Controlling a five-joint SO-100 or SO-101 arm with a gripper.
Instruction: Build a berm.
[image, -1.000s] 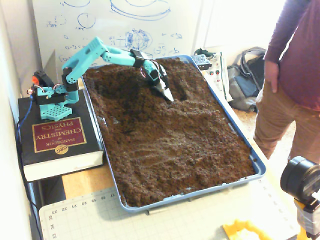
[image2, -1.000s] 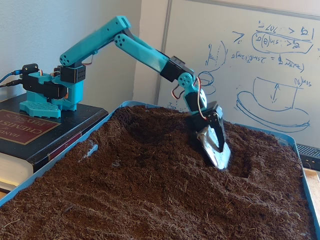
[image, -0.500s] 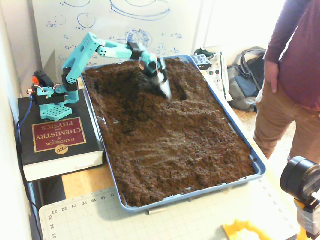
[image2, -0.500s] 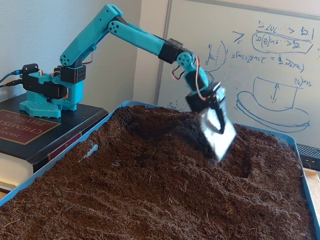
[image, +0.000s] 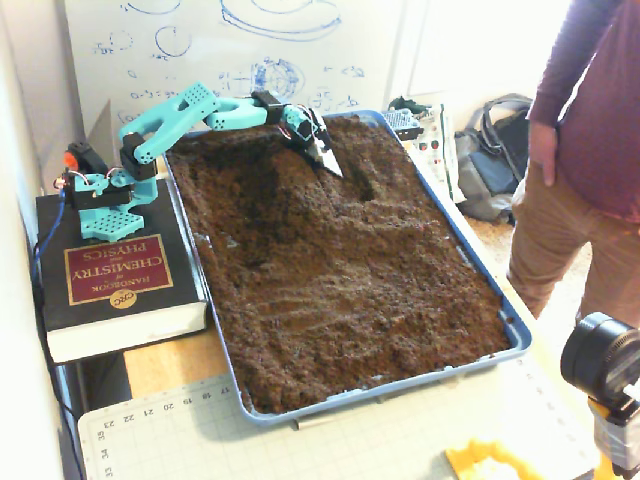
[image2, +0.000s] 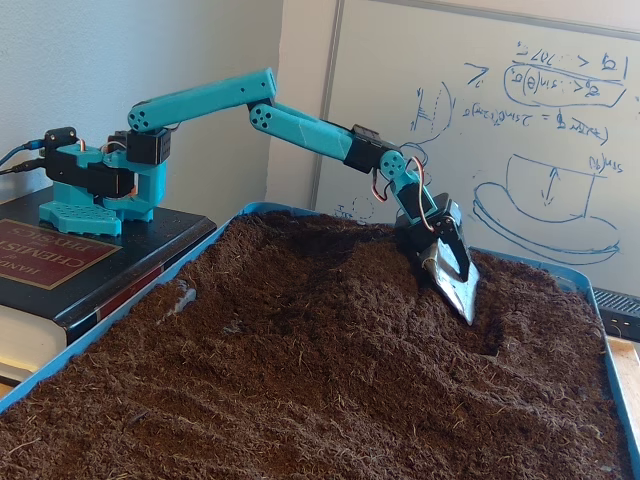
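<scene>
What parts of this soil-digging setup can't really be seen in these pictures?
- Gripper: its tip is in plain view, but whether it is open or shut is unclear in both fixed views.
- Person: head cut off by the picture's top edge.
- Berm: its far slope is hidden behind the crest.

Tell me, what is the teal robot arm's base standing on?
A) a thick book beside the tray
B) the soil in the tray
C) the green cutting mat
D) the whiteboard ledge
A: in both fixed views the arm's base sits on top of a thick dark book that lies next to the blue tray of soil, not in the soil itself.
</scene>
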